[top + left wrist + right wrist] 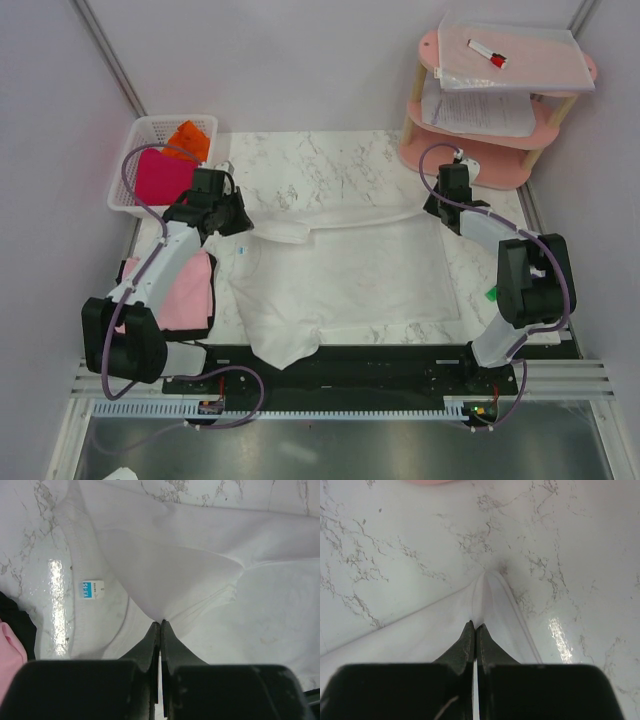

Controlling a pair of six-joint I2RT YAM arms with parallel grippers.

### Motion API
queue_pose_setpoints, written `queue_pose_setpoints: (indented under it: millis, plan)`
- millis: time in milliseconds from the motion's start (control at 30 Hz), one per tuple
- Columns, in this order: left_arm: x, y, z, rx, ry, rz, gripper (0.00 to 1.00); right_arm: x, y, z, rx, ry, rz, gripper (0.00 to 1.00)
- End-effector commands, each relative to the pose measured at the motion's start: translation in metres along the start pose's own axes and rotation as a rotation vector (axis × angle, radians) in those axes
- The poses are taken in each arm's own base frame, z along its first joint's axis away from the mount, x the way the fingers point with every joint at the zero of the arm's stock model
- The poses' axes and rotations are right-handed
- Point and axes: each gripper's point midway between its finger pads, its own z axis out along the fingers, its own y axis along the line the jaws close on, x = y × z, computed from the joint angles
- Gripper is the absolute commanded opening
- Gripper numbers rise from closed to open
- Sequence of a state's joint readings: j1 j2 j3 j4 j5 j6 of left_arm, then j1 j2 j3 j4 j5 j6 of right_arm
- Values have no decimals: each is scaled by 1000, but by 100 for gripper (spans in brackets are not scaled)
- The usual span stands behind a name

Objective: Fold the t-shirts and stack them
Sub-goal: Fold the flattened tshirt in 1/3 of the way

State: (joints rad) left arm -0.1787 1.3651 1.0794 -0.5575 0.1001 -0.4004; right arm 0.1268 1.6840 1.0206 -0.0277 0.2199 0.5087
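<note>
A white cloth t-shirt (350,280) is spread across the middle of the white marble-patterned tabletop (330,160), collar toward the left edge, one part draped over the near edge. The left hand (160,625) is fully closed, with shirt fabric pinched between its fingertips just beside the collar, near the small blue size label (86,591). The right hand (476,626) is also closed tight, on a folded edge of the same shirt at its far right side. A strip along the shirt's far edge is doubled over between the two hands. A pale pink cloth t-shirt (190,290) is laid at the left edge, partly under the left arm (160,262). A magenta t-shirt (162,178) and an orange t-shirt (190,138) are held in the white plastic lattice basket (150,122) at the far left corner.
</note>
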Motion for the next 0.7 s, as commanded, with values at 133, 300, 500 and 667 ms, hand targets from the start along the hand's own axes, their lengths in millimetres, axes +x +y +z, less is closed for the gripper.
queue_pose_setpoints:
  millis: [133, 300, 500, 667]
  plan:
    - [32, 5, -8, 17, 24, -61, 2, 4, -12, -17, 24, 7, -4, 0]
    - [59, 17, -1, -13, 80, -87, 2, 28, -23, -24, 39, 67, -6, 0]
    - [81, 24, 5, -21, 131, -108, 2, 60, -41, -27, 86, 152, -21, 0]
    - [95, 22, 7, 5, 180, -105, 57, 79, -57, -25, 146, 220, -53, 6]
